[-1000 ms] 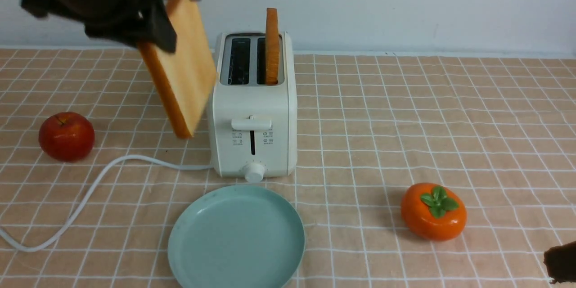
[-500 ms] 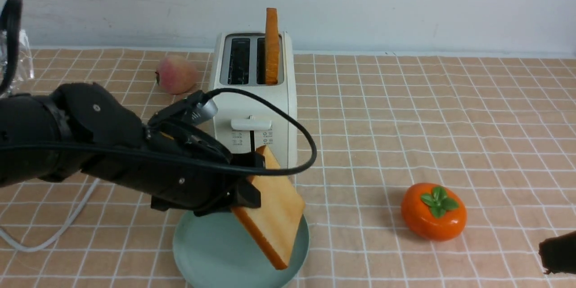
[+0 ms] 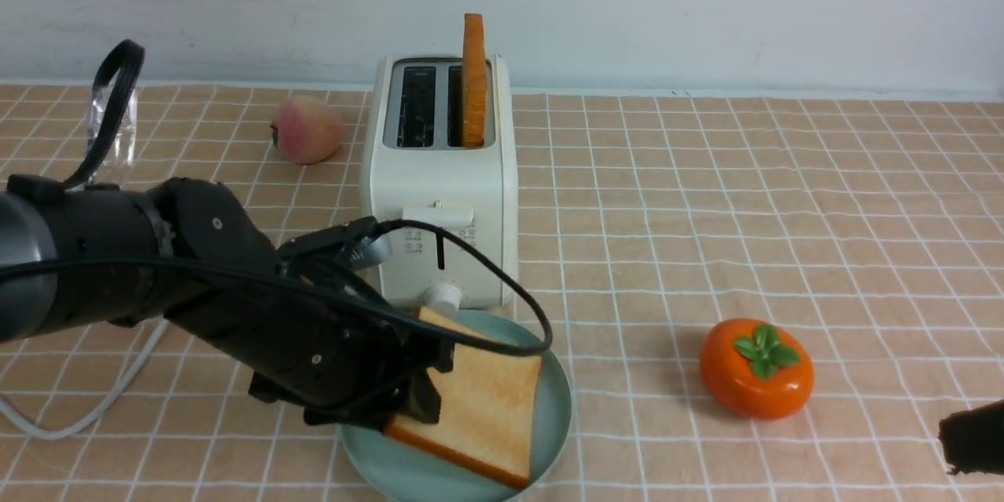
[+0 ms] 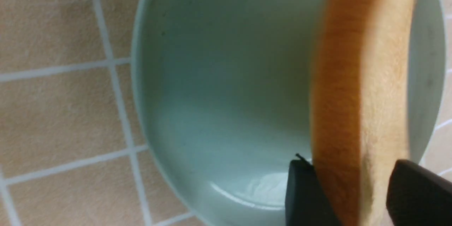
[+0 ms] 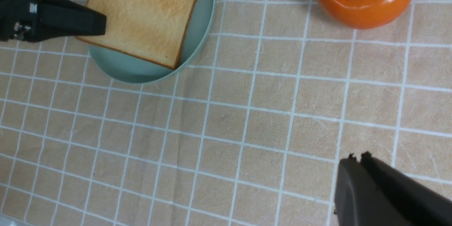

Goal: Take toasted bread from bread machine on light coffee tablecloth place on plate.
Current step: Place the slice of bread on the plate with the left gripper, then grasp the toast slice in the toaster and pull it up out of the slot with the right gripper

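Golden toast (image 3: 490, 400): tilted over mint plate (image 3: 557, 408), 6 o'clock of toaster (image 3: 439, 196).
Left jaws: opening around toast's edge.
Right jaws: closed, empty.

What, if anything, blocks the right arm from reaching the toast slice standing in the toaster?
Probably reachable. The toast slice sticks up out of the toaster, open tablecloth lies between it and the right gripper, the persimmon sits low, and the left gripper is down at the plate.
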`<action>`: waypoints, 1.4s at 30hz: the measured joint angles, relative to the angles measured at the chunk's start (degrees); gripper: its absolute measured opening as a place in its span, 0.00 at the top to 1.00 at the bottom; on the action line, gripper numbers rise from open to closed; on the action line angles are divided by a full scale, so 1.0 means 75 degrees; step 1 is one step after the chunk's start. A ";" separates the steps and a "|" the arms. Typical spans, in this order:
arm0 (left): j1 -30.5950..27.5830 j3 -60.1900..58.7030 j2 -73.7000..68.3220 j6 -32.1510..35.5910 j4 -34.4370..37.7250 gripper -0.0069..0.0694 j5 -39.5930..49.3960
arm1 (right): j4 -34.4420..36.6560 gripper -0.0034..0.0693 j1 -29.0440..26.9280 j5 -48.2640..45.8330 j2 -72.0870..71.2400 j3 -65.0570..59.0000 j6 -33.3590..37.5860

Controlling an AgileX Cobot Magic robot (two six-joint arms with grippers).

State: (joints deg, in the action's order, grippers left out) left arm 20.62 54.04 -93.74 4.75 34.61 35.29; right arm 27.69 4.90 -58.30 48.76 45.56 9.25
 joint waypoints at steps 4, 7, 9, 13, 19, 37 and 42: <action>0.0000 -0.0001 0.0657 -0.1226 -0.1295 0.52 0.0155 | -0.0009 0.93 0.0000 0.0133 0.0156 0.0247 0.0015; 0.0000 -0.0001 0.1318 -0.2117 -0.2393 0.64 0.0335 | -0.0009 0.93 0.0000 0.0061 0.0527 0.0806 0.0015; 0.0000 -0.0001 0.2230 -0.2934 -0.3540 0.80 0.0805 | 0.0050 0.93 0.0049 -0.0017 0.1071 0.1581 0.0015; 0.0000 -0.0007 0.3613 -0.3815 -0.4818 0.93 0.1677 | 0.0252 0.93 0.0457 -0.0072 0.2216 0.2938 0.0015; -0.0007 -0.0022 0.6097 -0.4228 -0.5150 0.93 0.2540 | -0.0018 0.92 0.1949 0.0439 0.4417 0.4925 -0.0116; -0.0014 -0.1705 1.1047 -0.4290 -0.4771 0.93 0.3259 | -0.0321 0.15 0.2818 0.0868 1.0699 1.1879 -0.1041; -0.0014 -0.1812 1.1053 -0.4296 -0.4397 0.93 0.3358 | -0.0376 0.50 0.2811 0.0970 1.1132 1.2191 -0.1498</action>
State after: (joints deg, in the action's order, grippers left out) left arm 20.52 40.45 -10.84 -27.47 1.63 60.48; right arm 24.87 25.98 -51.02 132.25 136.99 -1.98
